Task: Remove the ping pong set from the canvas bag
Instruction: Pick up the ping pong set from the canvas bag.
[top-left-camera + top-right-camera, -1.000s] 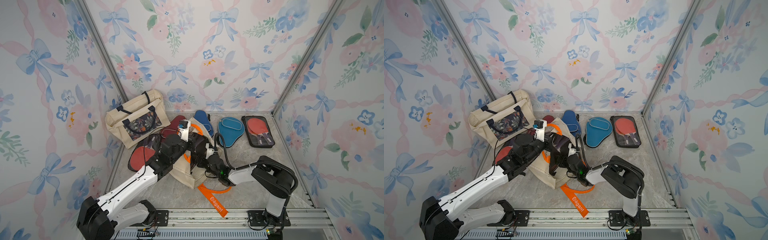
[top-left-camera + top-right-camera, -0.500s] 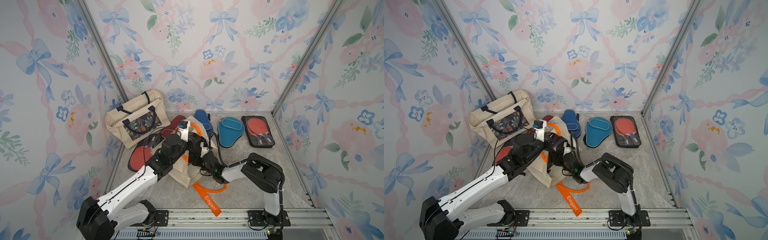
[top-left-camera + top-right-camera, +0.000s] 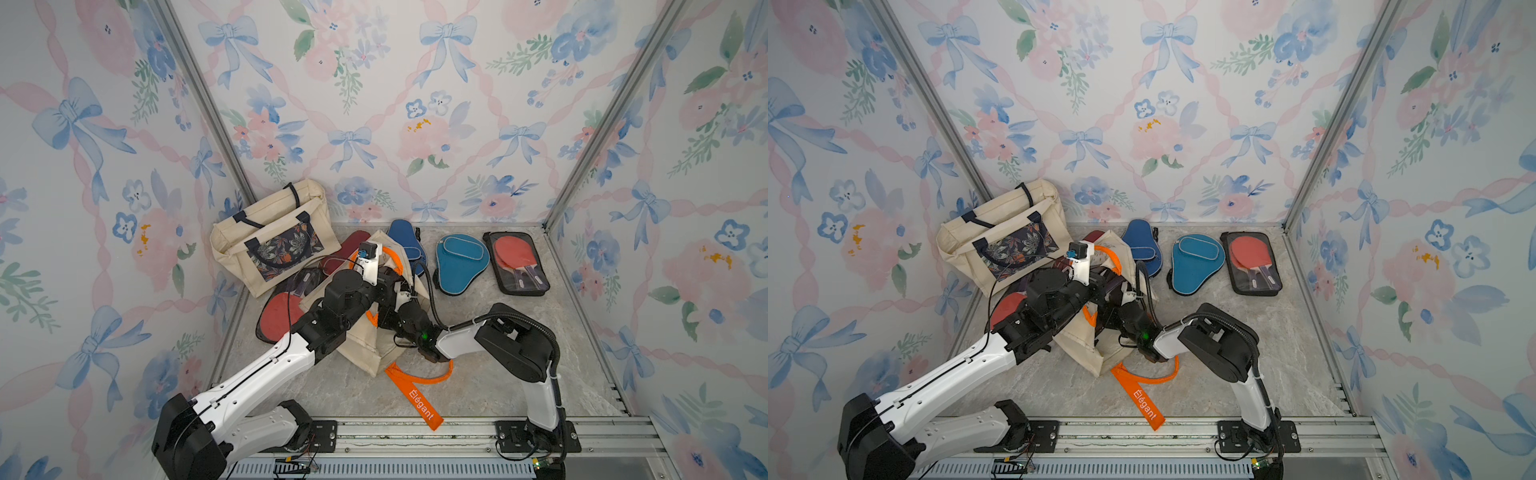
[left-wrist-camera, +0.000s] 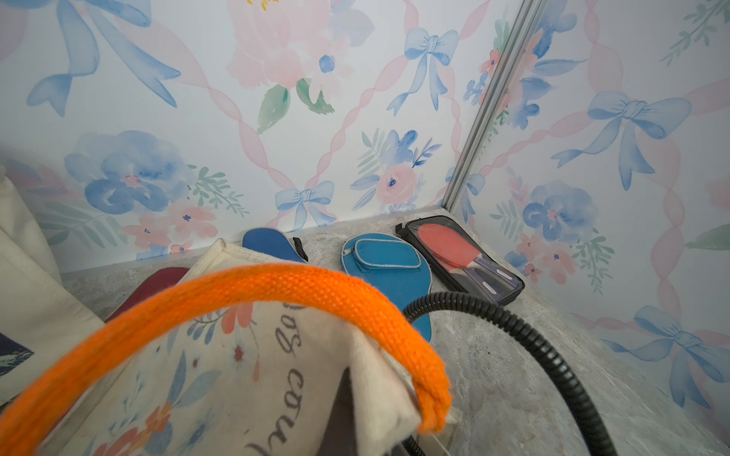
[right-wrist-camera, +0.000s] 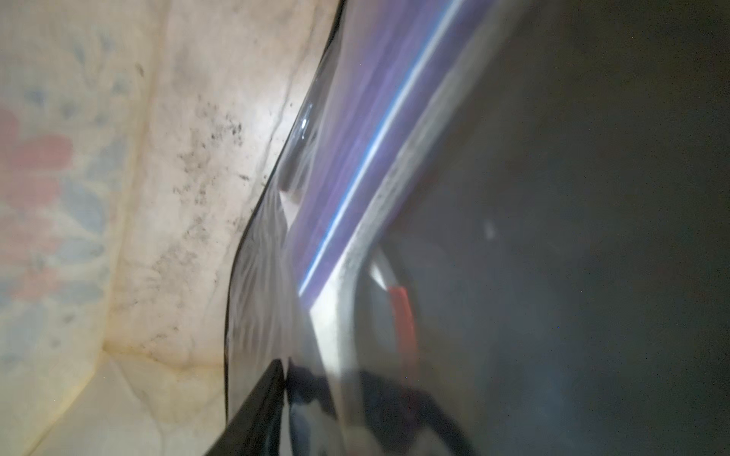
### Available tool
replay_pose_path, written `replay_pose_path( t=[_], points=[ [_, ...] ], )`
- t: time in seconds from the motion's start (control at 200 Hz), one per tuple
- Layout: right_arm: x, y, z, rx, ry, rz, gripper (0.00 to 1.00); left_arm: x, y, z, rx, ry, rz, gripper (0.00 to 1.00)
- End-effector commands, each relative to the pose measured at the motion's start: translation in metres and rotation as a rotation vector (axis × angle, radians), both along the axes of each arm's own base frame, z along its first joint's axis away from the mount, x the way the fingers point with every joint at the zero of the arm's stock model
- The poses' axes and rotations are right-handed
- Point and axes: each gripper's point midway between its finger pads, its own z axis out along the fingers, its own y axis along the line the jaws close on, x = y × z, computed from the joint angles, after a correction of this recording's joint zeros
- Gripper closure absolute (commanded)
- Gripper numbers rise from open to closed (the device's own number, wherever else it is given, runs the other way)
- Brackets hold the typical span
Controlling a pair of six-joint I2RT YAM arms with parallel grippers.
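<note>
The right fingers (image 5: 258, 414) were deep inside the canvas bag (image 3: 365, 349), one dark tip against the edge of a see-through pouch (image 5: 395, 189); whether they gripped it I could not tell. The pouch lay just ahead of them, its paddle handle running lengthwise along the reach, so a straight pull back out looked right. The left fingers, hidden, were pressed together near the bag's orange handle (image 4: 276, 284), seemingly holding the mouth up.
</note>
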Motion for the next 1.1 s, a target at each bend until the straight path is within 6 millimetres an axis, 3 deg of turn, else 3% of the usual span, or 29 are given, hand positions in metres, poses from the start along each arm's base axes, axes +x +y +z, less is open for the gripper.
replay_pose_path(
  t=[0.0,0.405,0.755,0.915,1.055,1.095],
  points=[
    [0.0,0.007,0.024,0.034,-0.072,0.021,0.7,-0.011,0.004,0.057,-0.106,-0.151,-0.028,1.0],
    [-0.038,-0.009,0.077,0.0,-0.212,0.054,0.89,0.009,0.037,0.06,-0.122,-0.154,0.068,1.0],
    [-0.072,-0.017,0.105,-0.089,-0.324,0.077,0.91,0.017,0.051,0.058,-0.116,-0.155,0.118,1.0],
    [-0.082,-0.03,0.119,-0.144,-0.38,0.07,0.91,0.02,0.06,0.06,-0.116,-0.16,0.142,1.0],
    [-0.09,-0.048,0.137,-0.17,-0.425,0.054,0.92,0.024,0.066,0.059,-0.117,-0.158,0.163,1.0],
    [-0.093,-0.056,0.156,-0.159,-0.456,0.037,0.92,0.026,0.068,0.059,-0.117,-0.156,0.168,1.0]
  ],
)
